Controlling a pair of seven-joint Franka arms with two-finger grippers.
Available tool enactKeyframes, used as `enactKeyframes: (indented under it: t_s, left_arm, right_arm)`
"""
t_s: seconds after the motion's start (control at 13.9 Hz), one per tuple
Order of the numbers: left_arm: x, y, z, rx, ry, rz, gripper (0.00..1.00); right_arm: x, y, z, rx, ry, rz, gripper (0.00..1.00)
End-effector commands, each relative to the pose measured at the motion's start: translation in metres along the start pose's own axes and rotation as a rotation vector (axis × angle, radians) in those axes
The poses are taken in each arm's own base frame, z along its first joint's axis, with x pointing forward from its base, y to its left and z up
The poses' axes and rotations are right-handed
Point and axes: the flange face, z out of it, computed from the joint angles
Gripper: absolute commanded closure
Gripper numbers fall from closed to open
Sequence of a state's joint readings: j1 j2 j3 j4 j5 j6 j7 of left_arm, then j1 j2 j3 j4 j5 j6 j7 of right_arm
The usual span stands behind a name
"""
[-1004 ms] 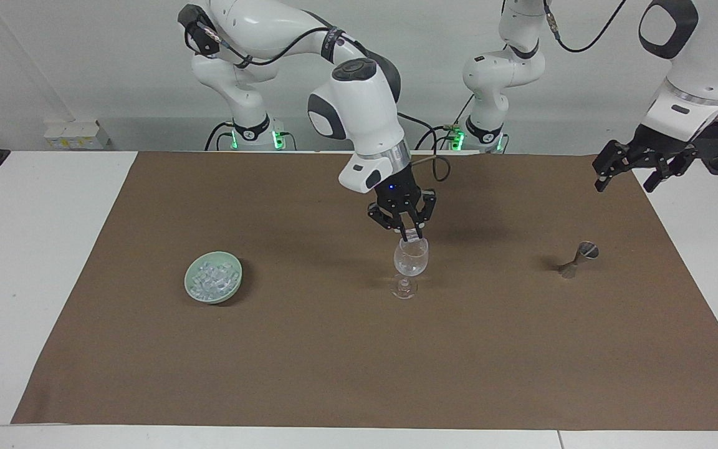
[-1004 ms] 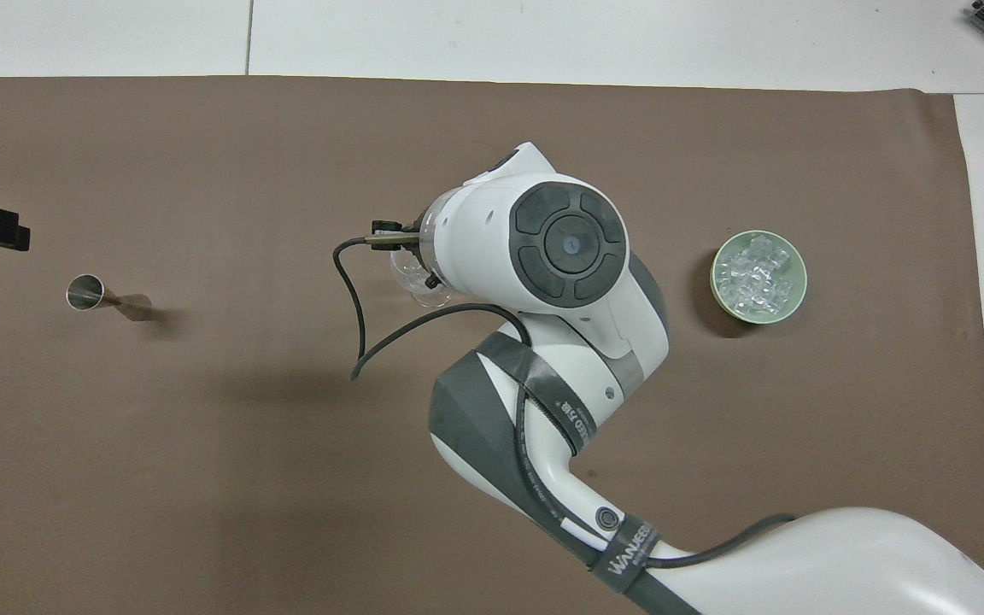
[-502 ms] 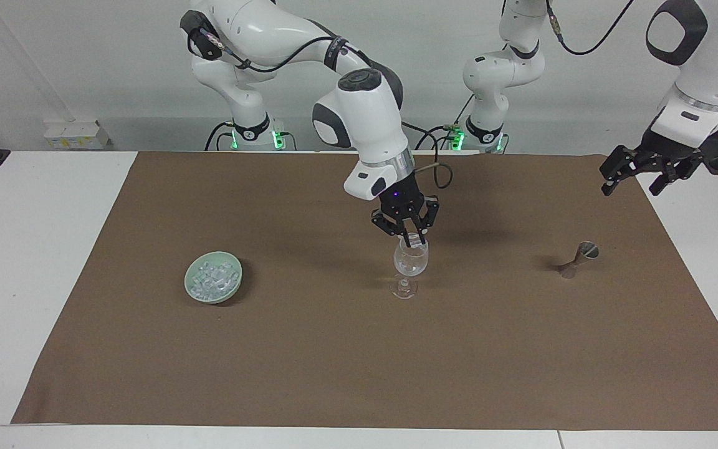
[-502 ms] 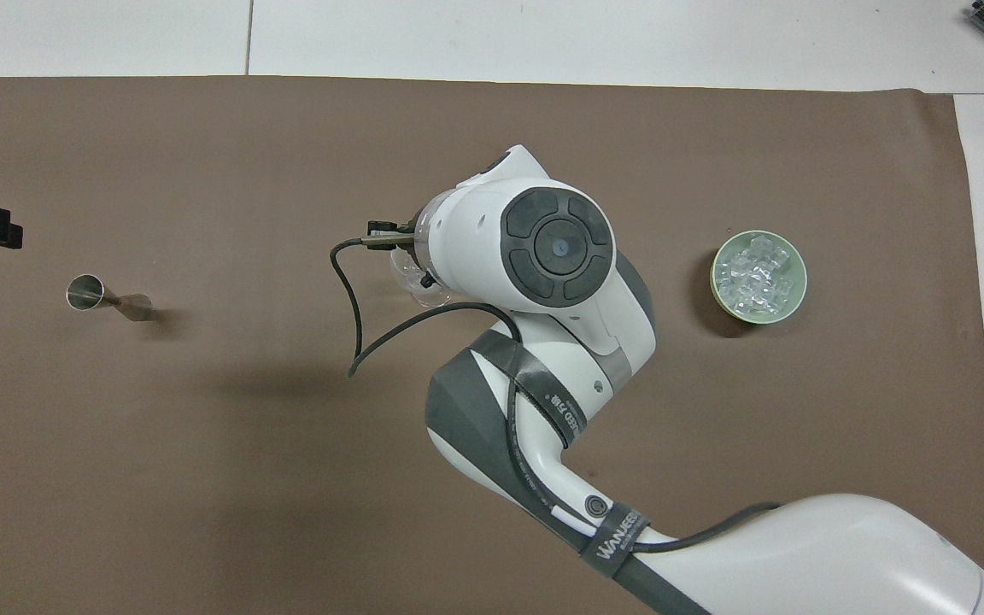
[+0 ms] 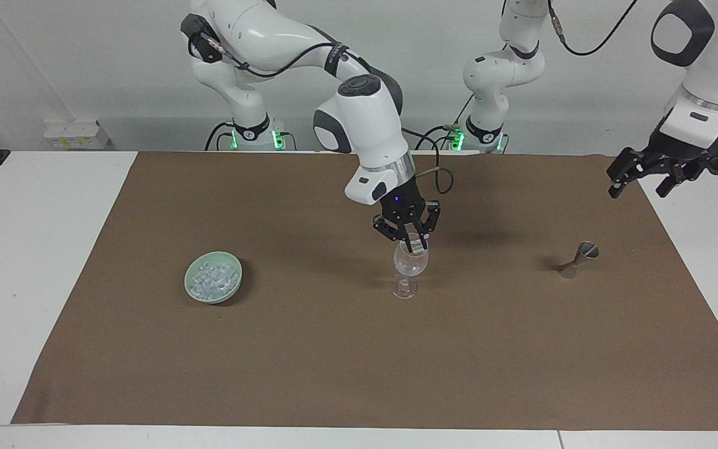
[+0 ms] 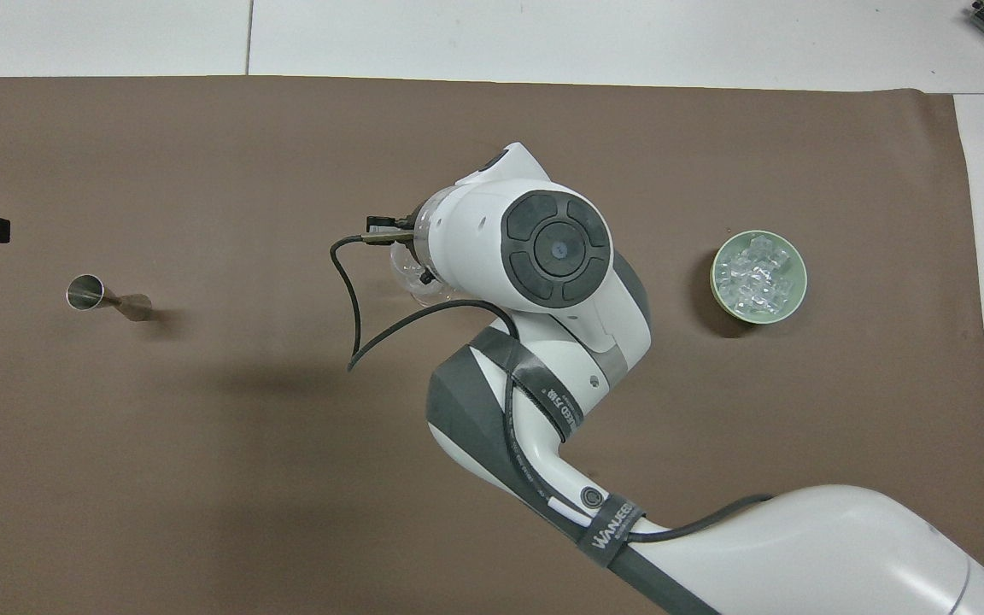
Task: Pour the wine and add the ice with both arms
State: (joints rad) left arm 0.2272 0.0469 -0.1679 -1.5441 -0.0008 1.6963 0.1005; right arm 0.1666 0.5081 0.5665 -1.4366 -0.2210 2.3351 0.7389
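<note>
Right gripper (image 5: 414, 240) hung closed just over the mouth of the wine glass (image 5: 410, 264), pinching a small clear ice cube (image 5: 416, 242) between its fingertips. That glass stood upright mid-mat on the brown mat (image 5: 309, 349). Remaining ice (image 5: 212, 280) lay heaped in a pale green bowl (image 5: 232, 294) toward the right arm's end. Left gripper (image 5: 644, 176) waited spread open and empty, high over the mat's edge, with a metal jigger (image 5: 578, 259) standing on the mat below.
</note>
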Motion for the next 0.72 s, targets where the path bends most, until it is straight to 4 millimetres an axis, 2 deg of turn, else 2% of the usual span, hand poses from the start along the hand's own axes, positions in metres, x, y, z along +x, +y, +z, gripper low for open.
enactKeyframes:
  t_s: [0.0, 0.14, 0.43, 0.5, 0.57, 0.65]
  left_arm:
    - [0.0003, -0.0096, -0.0025, 0.003, 0.008, -0.024, 0.0]
    - [-0.0002, -0.0115, 0.0001, 0.001, -0.004, -0.026, 0.0]
    - [-0.0003, -0.0124, 0.0013, 0.008, -0.009, -0.022, 0.0]
    - [-0.0004, -0.0132, 0.0013, 0.008, -0.009, -0.019, 0.0]
    - [-0.0001, -0.0135, 0.0022, 0.009, -0.011, -0.022, 0.0]
    - [-0.0005, -0.0144, 0.0031, 0.009, -0.014, -0.023, 0.0]
  right_arm:
    - [0.0031, -0.0053, 0.0016, 0.006, 0.016, 0.018, 0.65]
    - [0.003, -0.0054, 0.0009, 0.005, 0.015, 0.017, 0.46]
    - [0.003, -0.0055, 0.0001, 0.003, 0.016, 0.023, 0.3]
    - [0.002, -0.0072, -0.0001, 0.005, 0.017, 0.029, 0.21]
    - [0.0027, -0.0065, -0.0011, 0.0, 0.022, 0.028, 0.06]
    - [0.0043, -0.0053, -0.0043, -0.006, 0.027, 0.026, 0.0]
